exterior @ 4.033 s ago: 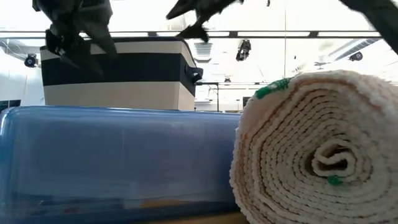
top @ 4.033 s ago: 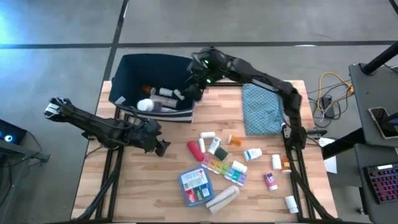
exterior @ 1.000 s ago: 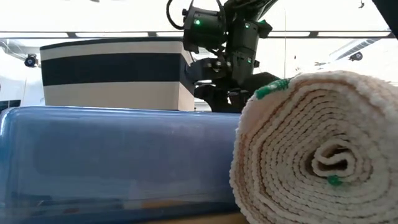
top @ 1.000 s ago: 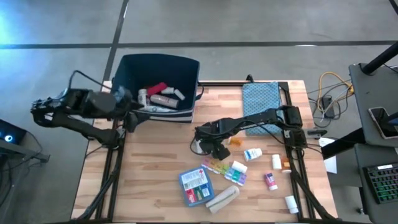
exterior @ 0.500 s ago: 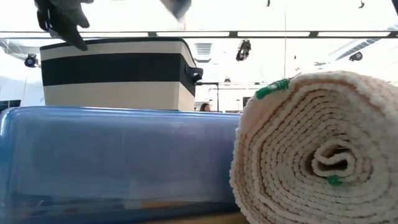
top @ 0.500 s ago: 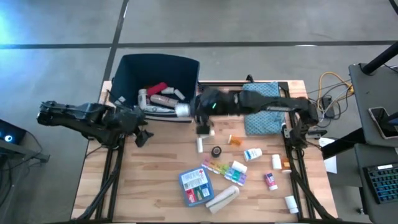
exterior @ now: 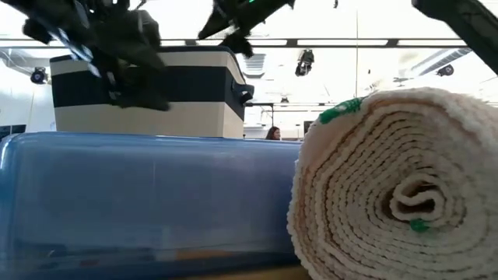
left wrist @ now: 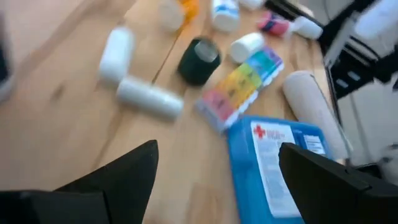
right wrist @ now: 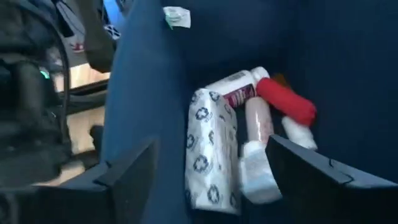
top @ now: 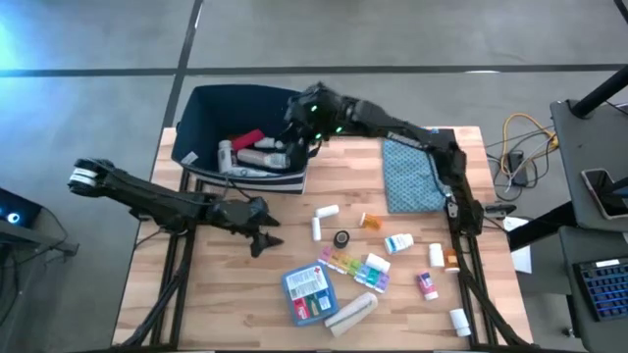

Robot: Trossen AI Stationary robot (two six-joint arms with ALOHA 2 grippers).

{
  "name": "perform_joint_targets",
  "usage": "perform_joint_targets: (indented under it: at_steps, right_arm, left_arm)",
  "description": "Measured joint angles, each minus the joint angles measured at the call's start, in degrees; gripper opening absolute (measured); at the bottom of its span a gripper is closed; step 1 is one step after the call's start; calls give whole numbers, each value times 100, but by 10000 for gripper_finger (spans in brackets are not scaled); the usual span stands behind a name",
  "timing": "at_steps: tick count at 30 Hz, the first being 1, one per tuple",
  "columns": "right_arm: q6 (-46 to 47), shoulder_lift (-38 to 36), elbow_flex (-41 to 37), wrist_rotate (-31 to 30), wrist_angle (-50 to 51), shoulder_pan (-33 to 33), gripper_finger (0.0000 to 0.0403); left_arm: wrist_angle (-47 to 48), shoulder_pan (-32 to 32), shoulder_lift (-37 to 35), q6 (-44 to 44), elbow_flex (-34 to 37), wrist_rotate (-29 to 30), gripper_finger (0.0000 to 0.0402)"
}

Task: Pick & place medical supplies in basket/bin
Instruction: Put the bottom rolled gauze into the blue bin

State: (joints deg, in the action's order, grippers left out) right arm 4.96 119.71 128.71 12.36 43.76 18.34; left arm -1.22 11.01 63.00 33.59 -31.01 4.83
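Note:
The dark navy bin [top: 245, 123] stands at the table's far left; inside lie a white patterned packet [right wrist: 210, 155], white tubes [right wrist: 258, 124] and a red roll [right wrist: 286, 102]. My right gripper [top: 294, 132] [right wrist: 211, 143] hangs open and empty over the bin's right wall. My left gripper [top: 263, 240] [left wrist: 217, 152] hovers open, left of the loose supplies. On the wood lie two white tubes [top: 321, 220], a dark roll [left wrist: 199, 60], the rainbow pill organizer [left wrist: 242, 84], the blue box [top: 309, 292] and the beige bandage roll [top: 351, 312].
A teal patterned pouch [top: 412, 172] lies at the table's far right. Small bottles [top: 397, 242] and tubes [top: 428, 284] are scattered along the right side. Bare wood [top: 226, 294] stretches across the near left. In the low view the bandage roll [exterior: 389, 187] and blue box [exterior: 148, 202] fill the foreground.
My right gripper has risen from the loose items at mid-table and swung toward the far edge, ending over the bin's right wall. My left gripper has left the bin's left side and moved toward the near edge and right, to beside the loose supplies.

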Motion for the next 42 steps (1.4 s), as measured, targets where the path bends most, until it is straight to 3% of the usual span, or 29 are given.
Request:
perform_joint_targets:
  at_steps: [4, 8, 13, 16, 19, 26, 30, 34, 36, 38, 42]
  right_arm:
    - [-734, -382, 26, -445, 669, -88, 321]
    - [-1451, -861, 128, -1585, 1701, -326, 339]
    - [-1616, -1293, 48, -3313, 3249, -623, 360]
    - [-1375, -1300, -25, -3687, 4059, -811, 363]
    - [-1097, -1441, -143, -3746, 4455, -876, 363]
    - [-739, -1926, -634, -3750, 4324, -984, 363]
    - [-465, -2346, -1176, -3776, 4115, -961, 363]
    - [-245, -2750, -2019, -3656, 3443, -967, 363]
    - [-243, -2932, -2524, -3385, 2951, -944, 364]
    - [-283, -3093, -3063, -3131, 2493, -862, 364]
    - [-777, -3259, -4328, -2788, 1787, -720, 364]
  left_arm:
    - [-721, -65, 771, -1419, -327, 72, 310]
    - [-660, -454, 1317, -3392, -1013, 55, 310]
    - [838, -743, 2454, -5736, -2284, -575, 310]
    - [1694, -730, 3289, -7181, -3153, -628, 310]
    - [2486, -715, 4098, -8028, -3914, -540, 310]
    - [3239, -965, 5351, -8153, -4969, -182, 305]
    - [3728, -1102, 5508, -7972, -5102, 140, 244]
    - [4145, -1141, 5358, -7485, -5069, 68, 116]
    - [4417, -1145, 5175, -7174, -5048, -250, 46]
    - [4624, -1112, 4828, -6608, -5048, -546, 24]
    - [4709, -992, 3704, -5398, -5057, -785, 30]
